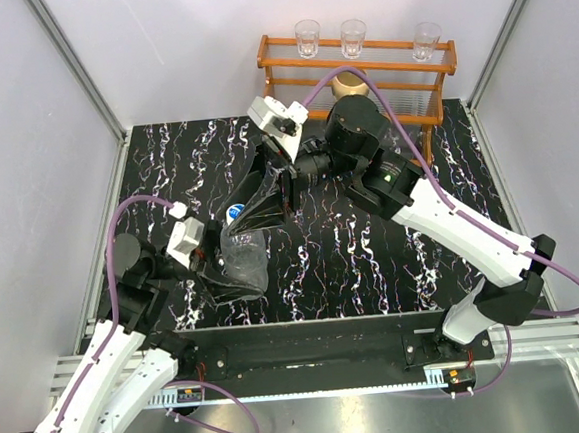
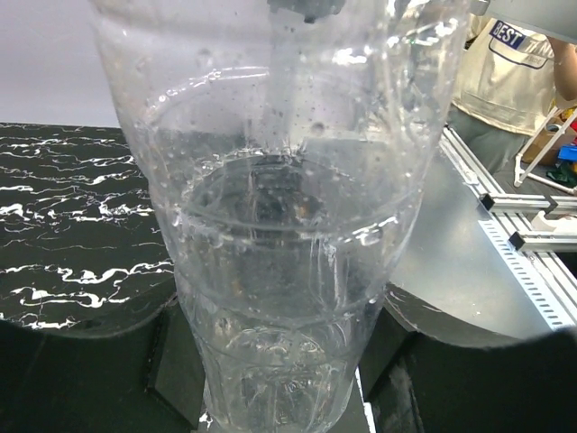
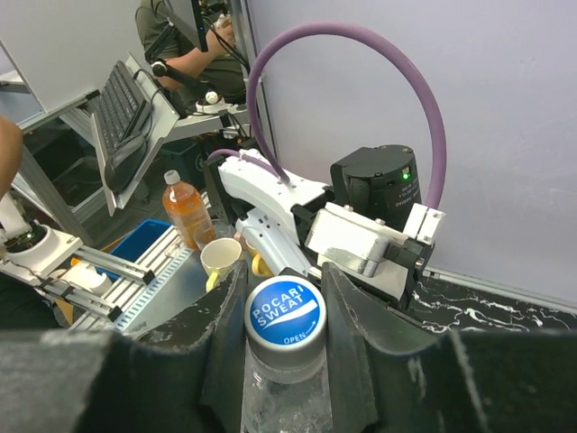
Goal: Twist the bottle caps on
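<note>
At centre-left of the top view, the left end effector (image 1: 224, 272) grips the clear bottle (image 2: 279, 225). The right end effector (image 3: 284, 302) is clamped on the blue cap (image 3: 286, 316) at its neck. A skewed cap could cross-thread, or turning could twist the bottle loose.

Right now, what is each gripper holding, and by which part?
The right gripper pinches the blue cap by its sides, atop the clear bottle; the left gripper holds that bottle's lower body.
</note>
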### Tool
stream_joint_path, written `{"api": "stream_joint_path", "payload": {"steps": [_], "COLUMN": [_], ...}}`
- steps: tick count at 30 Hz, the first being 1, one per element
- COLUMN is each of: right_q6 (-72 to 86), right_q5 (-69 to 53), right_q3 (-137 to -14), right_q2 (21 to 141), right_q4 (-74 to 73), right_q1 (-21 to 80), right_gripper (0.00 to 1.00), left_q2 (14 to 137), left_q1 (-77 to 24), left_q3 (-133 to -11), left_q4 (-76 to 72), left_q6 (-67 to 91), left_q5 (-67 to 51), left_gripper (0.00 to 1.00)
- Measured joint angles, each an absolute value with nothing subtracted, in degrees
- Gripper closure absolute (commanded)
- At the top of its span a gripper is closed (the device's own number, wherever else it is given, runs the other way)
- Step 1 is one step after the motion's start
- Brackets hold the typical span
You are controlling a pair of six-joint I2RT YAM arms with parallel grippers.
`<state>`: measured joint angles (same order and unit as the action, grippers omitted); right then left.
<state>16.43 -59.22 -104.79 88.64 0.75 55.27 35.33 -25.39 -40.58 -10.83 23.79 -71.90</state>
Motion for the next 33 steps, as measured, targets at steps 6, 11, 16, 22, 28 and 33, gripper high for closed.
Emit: {"api": "stream_joint_path", "payload": {"steps": [6, 11, 16, 22, 28, 33], "right_q6": [13.3, 8.4, 8.1, 9.9, 9.4, 8.5], "right_q5": [-55.6, -42.3, -24.2, 0.6, 17.0, 17.7], "right_q3": [-104.8, -106.5, -106.7, -109.3, -116.6, -117.5], "right_q2": [88.3, 87.9, 88.2, 92.5, 98.5, 98.7], "right_q4": [-3.1, -11.8, -16.5, -19.4, -21.8, -25.5], "right_q1": [54.8, 54.3, 54.4, 58.9, 63.9, 64.9], "right_gripper": [1.00, 1.00, 1.00, 0.87, 0.38, 0.16], "left_q2": [35.0, 34.9, 35.1, 35.7, 34.9, 34.7], "left_q1": [-25.2, -24.8, -24.6, -24.6, -24.6, -22.6], "left_q3": [-40.7, -41.8, -42.8, -43.5, -43.8, -43.8], "left_q4": [-6.2, 0.8, 7.5, 13.7, 16.0, 13.4], "left_q6": [19.4, 13.2, 7.9, 3.3, 3.0, 7.3], "left_q5": [-66.9, -54.1, -38.8, -23.6, -16.1, -14.9], "left_gripper": [0.56, 0.57, 0.56, 0.59, 0.59, 0.55]}}
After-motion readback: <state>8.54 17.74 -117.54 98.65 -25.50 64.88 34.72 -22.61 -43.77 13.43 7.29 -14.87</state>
